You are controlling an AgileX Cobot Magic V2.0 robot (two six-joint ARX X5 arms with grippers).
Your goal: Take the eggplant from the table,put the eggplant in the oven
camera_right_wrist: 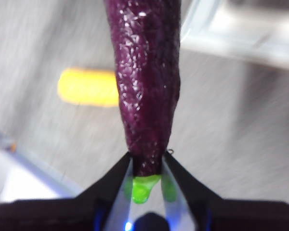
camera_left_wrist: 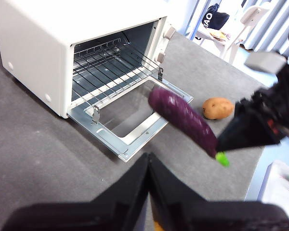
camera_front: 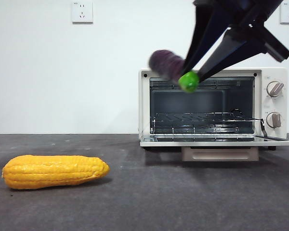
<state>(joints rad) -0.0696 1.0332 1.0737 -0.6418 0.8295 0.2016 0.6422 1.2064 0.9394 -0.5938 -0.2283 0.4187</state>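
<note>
My right gripper (camera_front: 189,77) is shut on the stem end of the dark purple eggplant (camera_front: 166,64), holding it in the air in front of the oven's upper left corner. In the right wrist view the eggplant (camera_right_wrist: 147,86) juts out from the right gripper (camera_right_wrist: 147,166), its green cap pinched between the jaws. The cream-white oven (camera_front: 274,103) stands open, door (camera_front: 216,140) flat, wire rack inside. From the left wrist view the eggplant (camera_left_wrist: 183,118) hangs above the open door (camera_left_wrist: 130,113), held by the right gripper (camera_left_wrist: 220,149). My left gripper (camera_left_wrist: 148,161) is shut and holds nothing.
A yellow corn cob (camera_front: 54,171) lies on the dark grey table (camera_front: 149,202) at the front left. A brown potato (camera_left_wrist: 217,107) rests on the table beyond the oven door. The oven has two knobs (camera_front: 274,89) on its right side.
</note>
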